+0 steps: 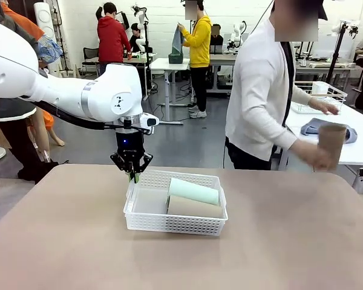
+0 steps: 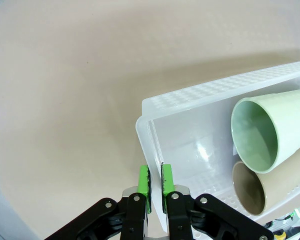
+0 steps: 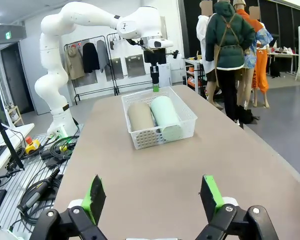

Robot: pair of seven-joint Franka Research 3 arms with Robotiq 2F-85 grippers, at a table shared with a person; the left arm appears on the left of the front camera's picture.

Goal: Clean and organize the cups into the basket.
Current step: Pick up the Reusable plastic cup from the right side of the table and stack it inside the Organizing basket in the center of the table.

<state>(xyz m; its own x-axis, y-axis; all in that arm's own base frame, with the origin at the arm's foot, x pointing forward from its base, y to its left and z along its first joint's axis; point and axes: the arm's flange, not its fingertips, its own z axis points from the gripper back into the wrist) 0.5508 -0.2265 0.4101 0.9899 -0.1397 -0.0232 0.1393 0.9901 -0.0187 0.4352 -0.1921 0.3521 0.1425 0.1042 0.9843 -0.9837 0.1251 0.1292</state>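
My left claw [image 1: 133, 175] is shut tight and, as best I can judge, pinches the thin wall of the basket [image 1: 169, 225] at its far left corner. Any drag should go slow and level, corner kept down, lest the mint cup [image 1: 193, 191] and tan cup [image 1: 193, 208] roll. The basket sits mid-desk [image 1: 60, 241] toward the far edge, with both cups lying just right of my pinch. My right claw [image 3: 152, 192] hangs wide open and empty near the desk's right edge.
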